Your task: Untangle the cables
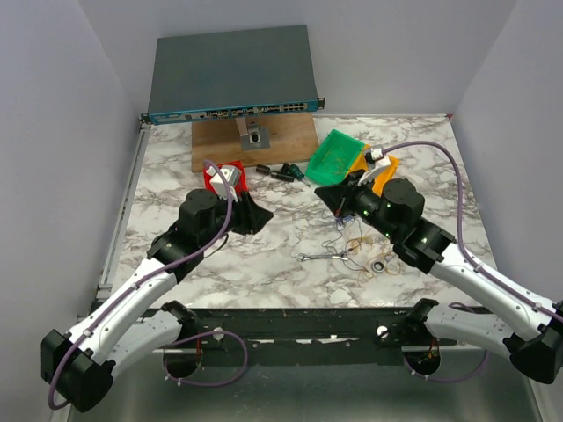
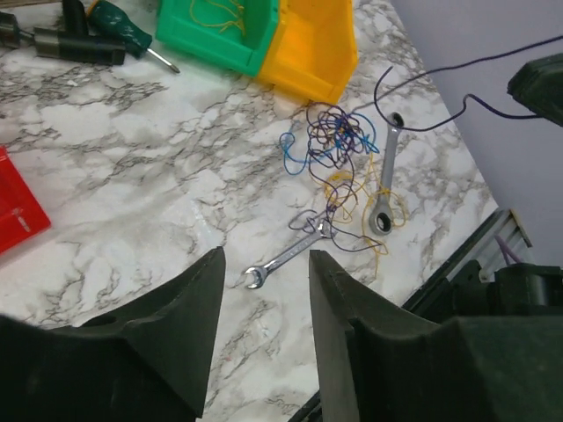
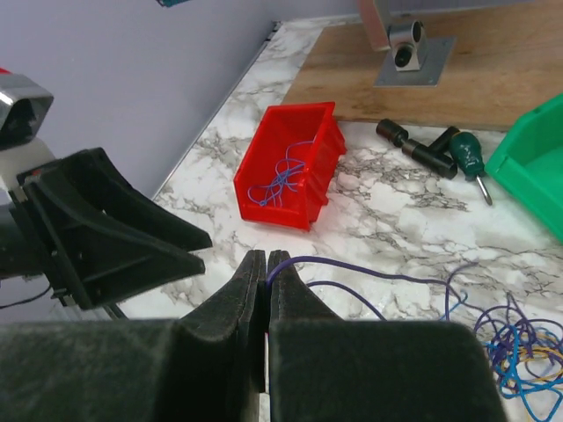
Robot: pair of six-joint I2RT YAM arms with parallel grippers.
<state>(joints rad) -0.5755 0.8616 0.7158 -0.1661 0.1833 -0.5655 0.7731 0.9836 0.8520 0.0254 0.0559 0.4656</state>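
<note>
thin, springy cables (image 2: 334, 145) lie in a loose curly knot of blue, purple and yellow on the glossy marbled table (image 2: 149, 176), between a yellow bin (image 2: 321, 53) and two steel wrenches (image 2: 286, 259). one purple strand (image 3: 369, 274) runs sideways out of the knot to the right gripper (image 3: 266, 264), whose fingers pinch it. the left gripper (image 2: 266, 259) hovers parted and empty. a red plastic bin (image 3: 308, 193) holds blue wire; a green bin (image 2: 207, 40) holds yellow.

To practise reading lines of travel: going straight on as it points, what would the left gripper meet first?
Probably the right gripper, just ahead of the left gripper; depth is unclear. The cables lie beyond.
</note>
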